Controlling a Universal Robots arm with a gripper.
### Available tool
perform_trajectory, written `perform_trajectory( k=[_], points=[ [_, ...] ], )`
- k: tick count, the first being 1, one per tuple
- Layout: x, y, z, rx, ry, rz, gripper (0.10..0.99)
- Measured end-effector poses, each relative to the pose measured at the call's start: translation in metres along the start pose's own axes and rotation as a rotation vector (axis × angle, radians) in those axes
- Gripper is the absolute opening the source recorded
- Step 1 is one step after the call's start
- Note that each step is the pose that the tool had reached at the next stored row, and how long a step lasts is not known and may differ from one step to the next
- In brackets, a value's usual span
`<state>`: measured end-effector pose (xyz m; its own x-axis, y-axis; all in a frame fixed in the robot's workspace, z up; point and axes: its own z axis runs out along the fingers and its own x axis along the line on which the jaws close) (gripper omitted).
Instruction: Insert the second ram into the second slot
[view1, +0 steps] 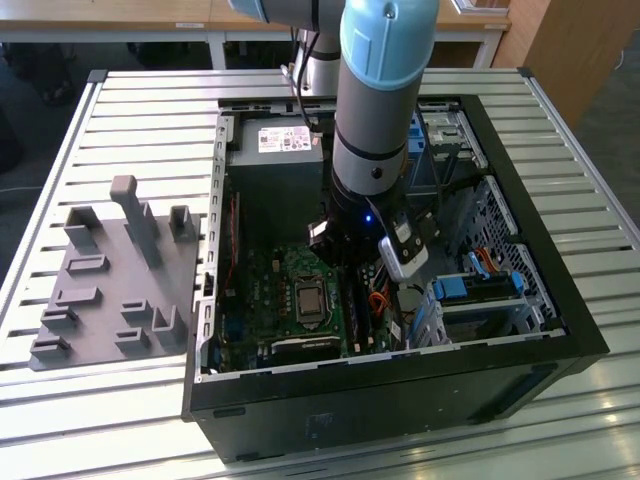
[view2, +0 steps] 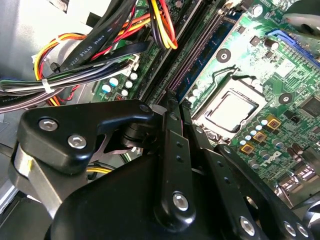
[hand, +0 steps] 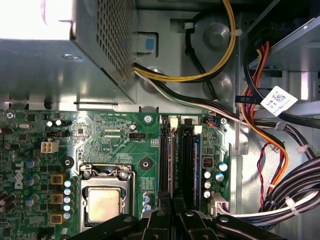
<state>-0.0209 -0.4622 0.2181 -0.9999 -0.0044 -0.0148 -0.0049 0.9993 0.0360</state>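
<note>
1. An open computer case (view1: 520, 300) lies on a slatted metal surface (view1: 140, 110). A grey fixture tray (view1: 110, 290) sits beside it on the exterior view's left.
2. The arm (view1: 380, 90) reaches straight down into the case. The pincer (view1: 345, 250) sits low over the motherboard (view1: 265, 300), just to the exterior view's right of the processor socket (view1: 305, 298).
3. In both wrist views the pincer (view2: 175, 107) (hand: 172, 200) is drawn in to a narrow gap. Its black fingers (view2: 170, 150) lie in line with the row of memory slots (hand: 186, 155).
4. The second ram (view2: 202, 62) is the thin blue stick that runs away from the fingertips. It stands on edge along a slot on the socket side of the row, and the pincer is closed on its near end.
5. In the first wrist view the same stick (hand: 170, 155) shows as a pale thin line seen from above, between two dark slots. Whether it is pressed fully home cannot be told.
6. Another blue board edge (hand: 197, 155) stands upright in the slot at the cable side of the row, apart from the pincer.
7. Bundles of black, orange, red and yellow cables (hand: 270, 150) run past the slots on the side away from the socket. A perforated metal box (hand: 75, 60) lies beyond the far end of the board.
</note>
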Motion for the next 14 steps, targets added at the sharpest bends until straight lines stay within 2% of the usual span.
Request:
perform_trajectory(
  k=[10,14],
  points=[
    [0.0000,-0.0001,0.0035,0.000,0.0019,0.000,0.137],
    [0.0000,-0.0001,0.0024,0.007,0.0043,0.000,0.137]
  ],
)
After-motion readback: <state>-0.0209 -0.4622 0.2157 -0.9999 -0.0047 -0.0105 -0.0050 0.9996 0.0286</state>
